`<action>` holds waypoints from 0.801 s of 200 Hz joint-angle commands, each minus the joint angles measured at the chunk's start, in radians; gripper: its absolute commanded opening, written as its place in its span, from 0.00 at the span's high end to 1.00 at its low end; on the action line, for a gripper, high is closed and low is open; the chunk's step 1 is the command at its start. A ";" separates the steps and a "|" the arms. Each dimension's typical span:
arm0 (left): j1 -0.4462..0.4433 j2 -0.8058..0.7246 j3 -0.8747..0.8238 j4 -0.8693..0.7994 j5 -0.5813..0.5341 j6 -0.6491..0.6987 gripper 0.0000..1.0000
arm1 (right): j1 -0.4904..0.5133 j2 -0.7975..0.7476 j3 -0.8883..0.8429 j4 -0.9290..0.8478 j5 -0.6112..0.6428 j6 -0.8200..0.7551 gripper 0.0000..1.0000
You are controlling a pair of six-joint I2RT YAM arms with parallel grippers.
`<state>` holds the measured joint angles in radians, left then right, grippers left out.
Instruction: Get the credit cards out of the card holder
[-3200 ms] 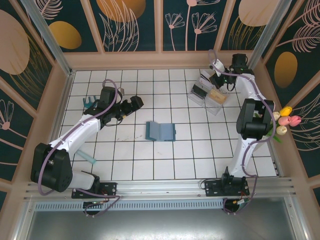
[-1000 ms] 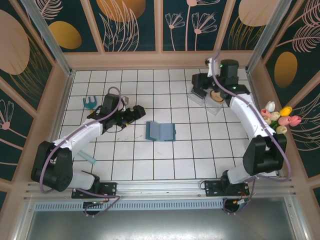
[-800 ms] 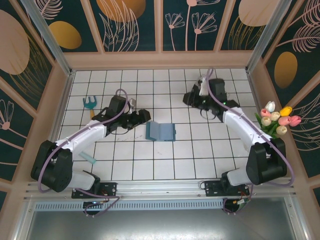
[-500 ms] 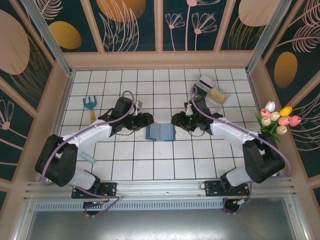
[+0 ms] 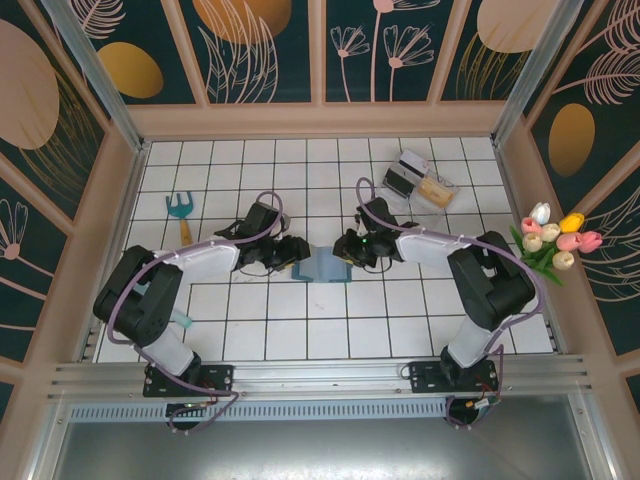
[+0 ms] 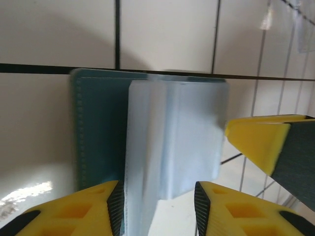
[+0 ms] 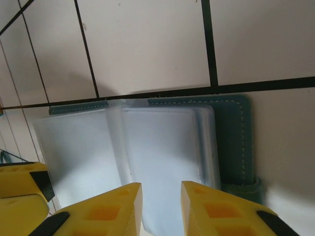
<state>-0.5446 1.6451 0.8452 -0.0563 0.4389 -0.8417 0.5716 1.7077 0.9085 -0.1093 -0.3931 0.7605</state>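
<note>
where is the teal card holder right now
In the top view the open teal-blue leather-like card holder lies flat near the middle of the white tiled table, between the left pincer and the right pincer.

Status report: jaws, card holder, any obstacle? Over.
Jaws of left gripper and right gripper straddle opposite ends, grip unconfirmed. Open on tiles: teal-blue soft bifold card holder, clear sleeves up. Grippers close together.

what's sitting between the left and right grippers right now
The open teal card holder lies flat on the tiles between the left gripper and the right gripper, one at each side of it, as the top view shows.
</note>
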 commanded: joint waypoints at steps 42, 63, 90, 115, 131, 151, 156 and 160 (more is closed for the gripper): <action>-0.001 0.057 -0.006 -0.024 -0.052 0.028 0.70 | 0.039 0.061 0.066 -0.108 0.099 -0.043 0.68; -0.001 0.062 -0.009 -0.037 -0.071 0.041 0.76 | 0.048 0.028 0.071 -0.157 0.166 -0.046 0.67; -0.001 0.062 -0.010 -0.071 -0.108 0.068 0.82 | 0.048 -0.021 0.053 -0.184 0.188 -0.045 0.67; -0.001 0.092 -0.011 -0.074 -0.113 0.074 0.85 | 0.050 -0.028 0.025 -0.185 0.170 -0.041 0.67; -0.001 0.095 -0.014 -0.070 -0.109 0.073 0.86 | 0.051 -0.031 0.009 -0.172 0.142 -0.036 0.67; 0.000 0.098 -0.012 -0.067 -0.106 0.072 0.87 | 0.060 -0.038 0.007 -0.191 0.159 -0.030 0.66; -0.001 0.100 -0.011 -0.067 -0.106 0.073 0.87 | 0.062 -0.039 0.007 -0.200 0.166 -0.027 0.66; -0.001 0.099 -0.010 -0.067 -0.105 0.073 0.87 | 0.063 -0.042 0.005 -0.209 0.174 -0.025 0.66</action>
<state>-0.5442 1.7290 0.8433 -0.0971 0.3496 -0.7879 0.6205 1.7058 0.9302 -0.2447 -0.2512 0.7319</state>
